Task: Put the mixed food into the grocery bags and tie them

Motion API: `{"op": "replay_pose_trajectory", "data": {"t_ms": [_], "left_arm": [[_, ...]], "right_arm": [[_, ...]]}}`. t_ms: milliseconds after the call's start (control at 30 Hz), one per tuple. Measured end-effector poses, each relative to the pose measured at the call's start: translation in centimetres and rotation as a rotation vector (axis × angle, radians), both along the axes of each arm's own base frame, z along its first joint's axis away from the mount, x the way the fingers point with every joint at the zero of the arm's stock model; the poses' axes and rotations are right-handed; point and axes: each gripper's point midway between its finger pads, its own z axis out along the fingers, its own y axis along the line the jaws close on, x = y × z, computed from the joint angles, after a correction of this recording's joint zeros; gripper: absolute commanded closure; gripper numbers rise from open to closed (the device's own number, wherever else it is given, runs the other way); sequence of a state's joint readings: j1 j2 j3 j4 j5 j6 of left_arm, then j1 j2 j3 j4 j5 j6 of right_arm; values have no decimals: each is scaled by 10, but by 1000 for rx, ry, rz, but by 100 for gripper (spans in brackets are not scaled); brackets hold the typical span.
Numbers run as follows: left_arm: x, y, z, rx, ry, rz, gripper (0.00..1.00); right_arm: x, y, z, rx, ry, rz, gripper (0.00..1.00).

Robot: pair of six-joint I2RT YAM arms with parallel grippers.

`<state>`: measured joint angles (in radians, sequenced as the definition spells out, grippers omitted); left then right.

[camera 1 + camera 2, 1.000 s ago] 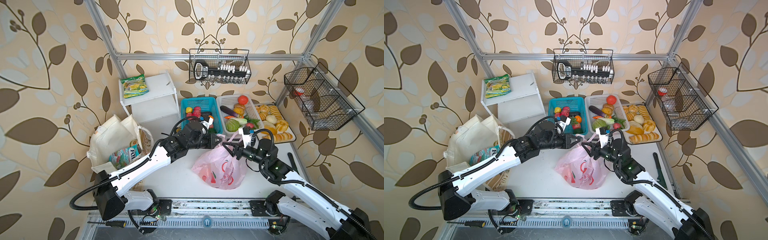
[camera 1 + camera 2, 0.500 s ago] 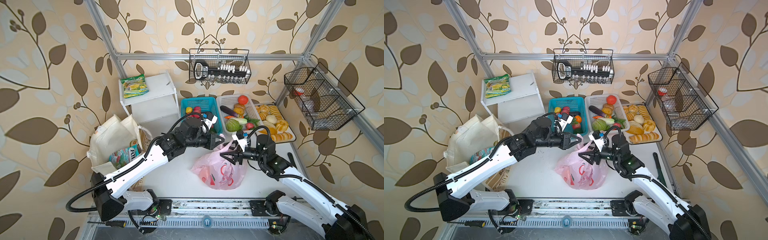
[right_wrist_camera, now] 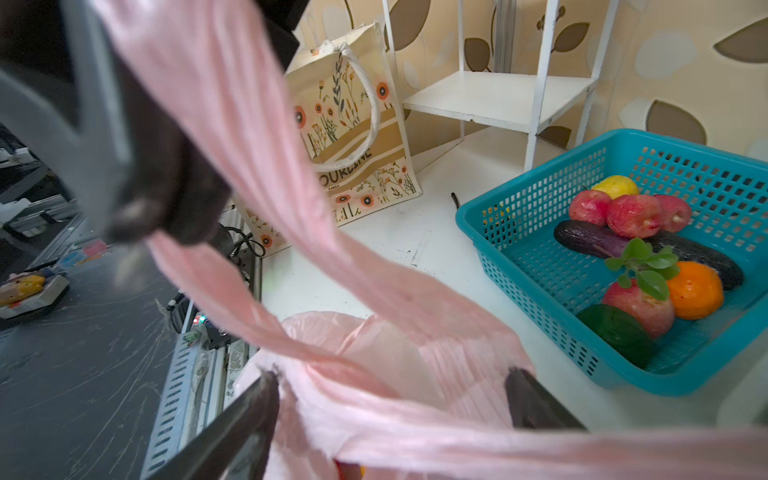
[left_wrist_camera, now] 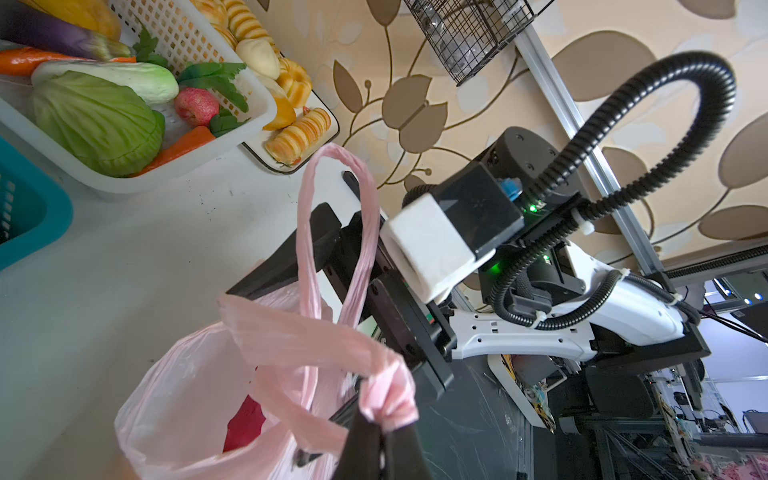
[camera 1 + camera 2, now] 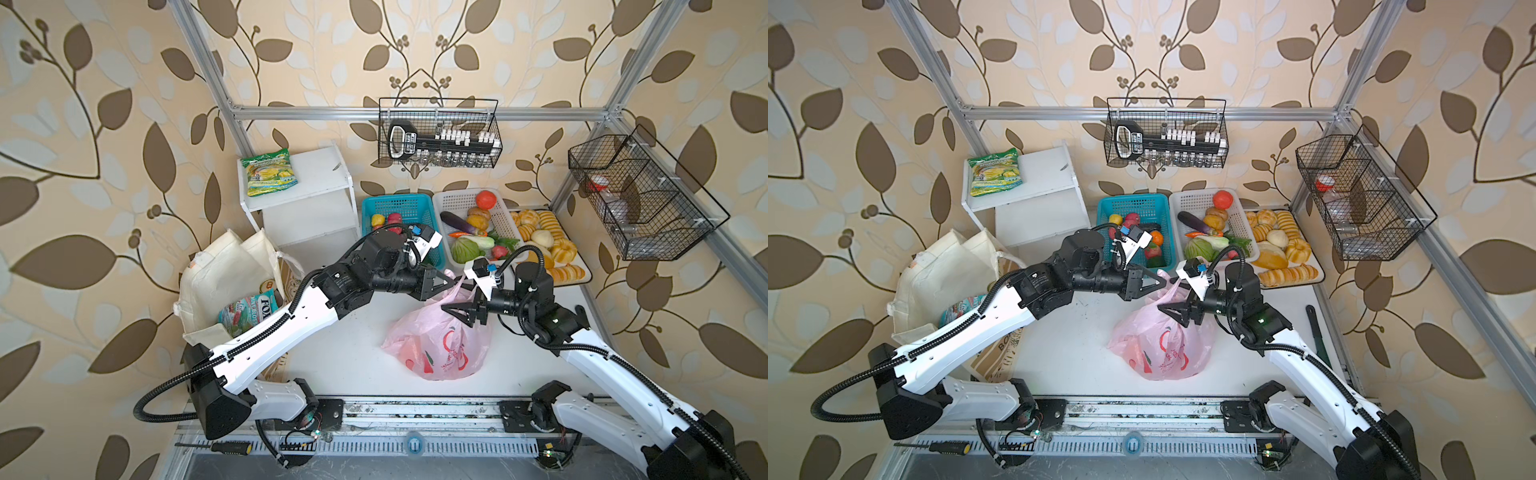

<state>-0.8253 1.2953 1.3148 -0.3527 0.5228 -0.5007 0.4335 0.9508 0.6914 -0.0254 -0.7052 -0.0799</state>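
Table [image 5: 332, 353] unchanged; right gripper [image 5: 459, 303] spread wider.

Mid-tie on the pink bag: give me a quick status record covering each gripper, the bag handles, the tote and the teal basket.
left gripper: shut on one bunched handle of the pink bag
right gripper: open, jaws wide either side of pink plastic, gripping nothing
other handle: free loop, standing up
knot: no finished knot visible
canvas tote: standing at the left in both top views, teal-red snack packet inside
teal basket: holds toy fruit
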Motion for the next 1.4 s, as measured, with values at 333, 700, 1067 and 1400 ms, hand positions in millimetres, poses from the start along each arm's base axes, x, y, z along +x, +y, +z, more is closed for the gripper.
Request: {"op": "replay_pose_trajectory", "data": {"t_ms": [333, 700, 1067, 1400], "left_arm": [[-1, -2, -3, 10, 18, -16, 100], [-9, -8, 2, -9, 33, -80, 100], [-12, -9, 5, -6, 28, -105, 100], [-6, -6, 5, -5, 27, -88, 100]], "right_arm": [[0, -10, 23, -2, -172, -46, 13], [-8, 4, -8, -33, -89, 85, 13], [-11, 7, -11, 9, -1, 189, 57], [-18, 8, -1, 55, 64, 212, 94]]}}
